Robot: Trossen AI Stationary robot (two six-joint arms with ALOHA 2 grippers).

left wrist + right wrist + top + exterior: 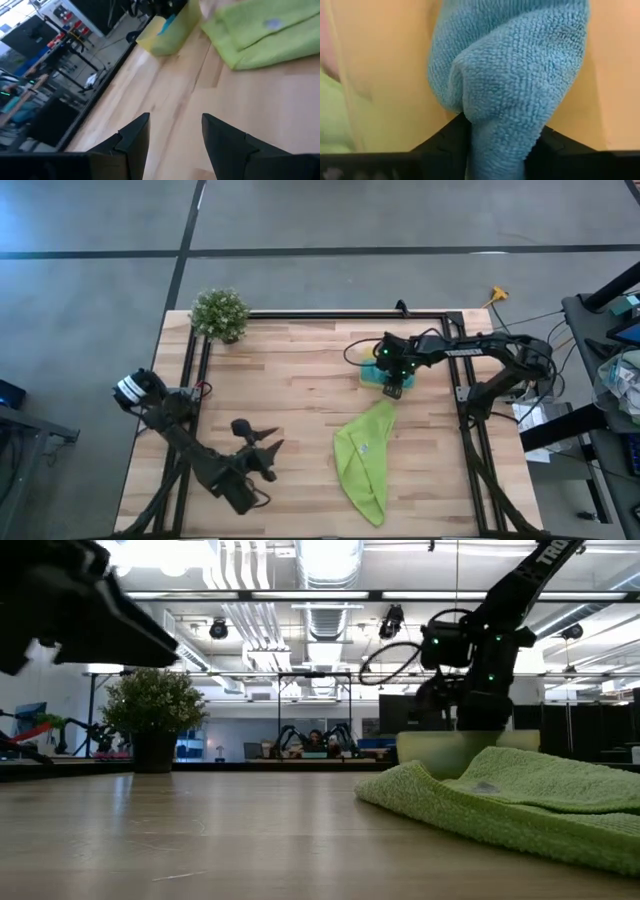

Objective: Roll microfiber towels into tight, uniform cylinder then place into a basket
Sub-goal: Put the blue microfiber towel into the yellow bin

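Where the right arm reaches in over the table's far right part, the blue towel (505, 75) lies bunched inside the basket (372, 377), a nubby turquoise wad with a deep fold down its middle, yellow walls on both sides of it. The right gripper (502, 145) points down into the basket, and its two dark fingers (447, 142) stand on either side of the wad's near end with the cloth filling the gap between them; whether they pinch it or have let go cannot be told. The green towel (366, 458) lies outside the basket on the bare wood, folded into a long loose wedge that runs from just beside the basket toward the table's near edge, with a small white tag on its upper face. It is flat and slack, not rolled.

The left arm is moving at the near left of the table, bent low, its gripper (172, 142) held above the boards with the fingers spread and nothing between them, facing the basket and the green towel from well apart.

From above, the right gripper covers the middle of the basket and blue shows on both sides of it. At table height the basket is a pale band behind the green towel's hump, and the blue towel cannot be seen. A plant (220, 313) stands at the far left corner.
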